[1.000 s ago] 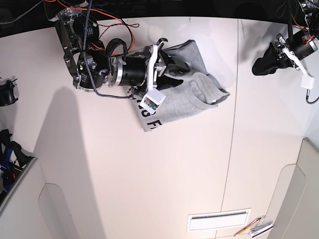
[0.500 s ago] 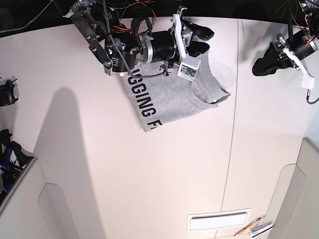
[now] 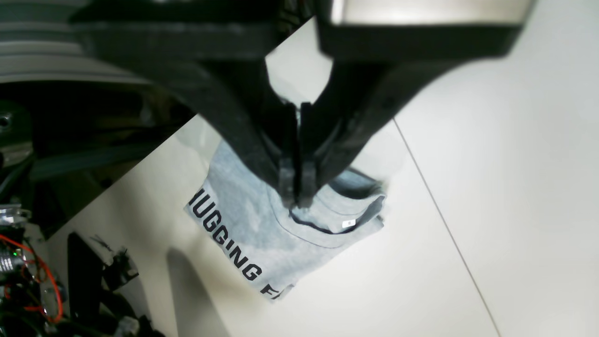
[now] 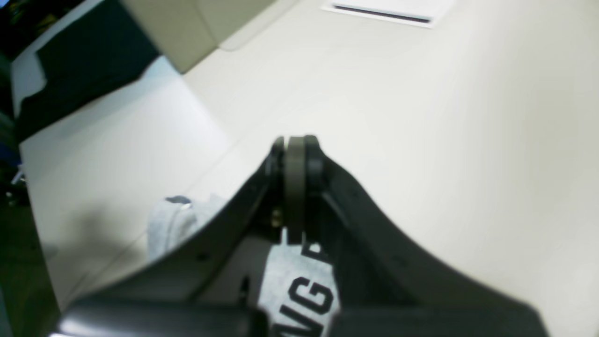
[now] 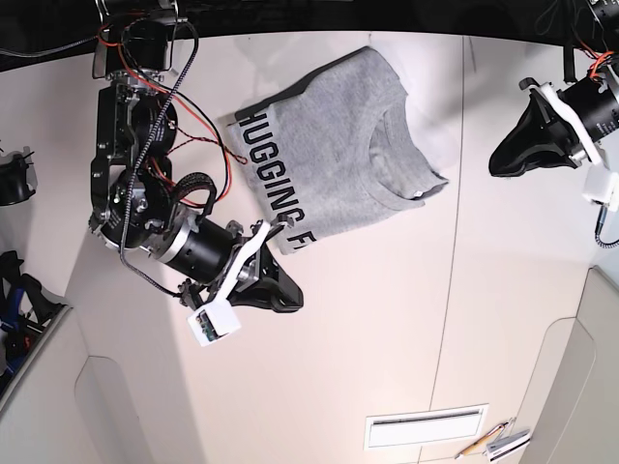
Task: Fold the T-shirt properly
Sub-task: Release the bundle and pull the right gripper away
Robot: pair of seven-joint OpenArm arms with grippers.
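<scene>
The grey T-shirt (image 5: 338, 145) lies folded at the table's far middle, with the ribbed neck and black lettering facing up. It also shows in the left wrist view (image 3: 262, 224) and, partly, in the right wrist view (image 4: 299, 285). My right gripper (image 5: 290, 297) is shut and empty, just off the shirt's near left corner. In its wrist view the right gripper (image 4: 295, 154) has its fingers pressed together. My left gripper (image 5: 499, 145) is shut and empty, held off to the right of the shirt. In its wrist view the left gripper (image 3: 295, 192) has its jaws together.
A seam (image 5: 453, 251) runs down the white table right of the shirt. A white slotted plate (image 5: 424, 426) and pencils (image 5: 493, 443) lie at the near right. Beige panels (image 5: 116, 406) border the near edge. Dark gear (image 5: 14, 280) stands at the left edge.
My right arm has swung off the shirt's far edge and come down to its near left corner. The whole folded shirt now lies uncovered. The left arm has lifted.
</scene>
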